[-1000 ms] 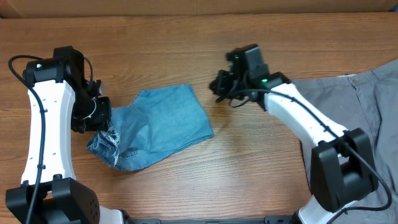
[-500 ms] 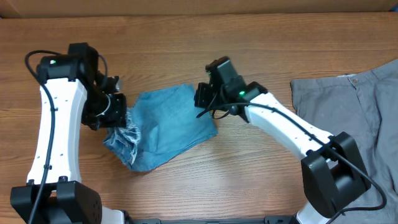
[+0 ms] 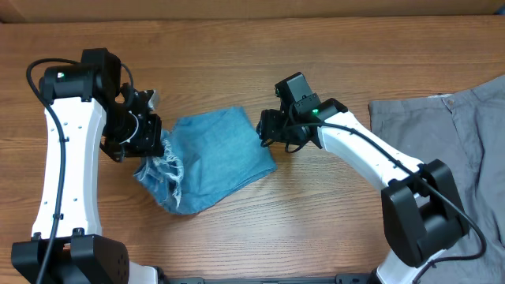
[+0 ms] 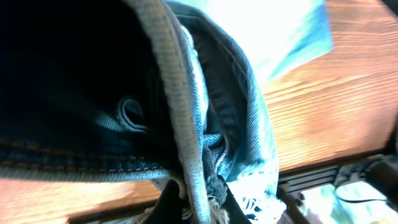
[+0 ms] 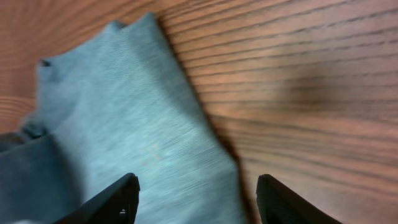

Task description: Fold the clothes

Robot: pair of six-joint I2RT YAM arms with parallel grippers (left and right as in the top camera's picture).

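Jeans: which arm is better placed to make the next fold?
Left, probably. The left arm has its jaws shut on the jeans at the frayed hem, ready to carry it over; the right arm has open jaws at the opposite edge, gripping nothing.

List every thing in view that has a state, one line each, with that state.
jeans: folded into a bundle, frayed hem at one end.
grey trousers: lying spread out, unfolded, partly out of frame.
left gripper: shut on the jeans' frayed end.
right gripper: open, over the jeans' other edge, holding nothing.
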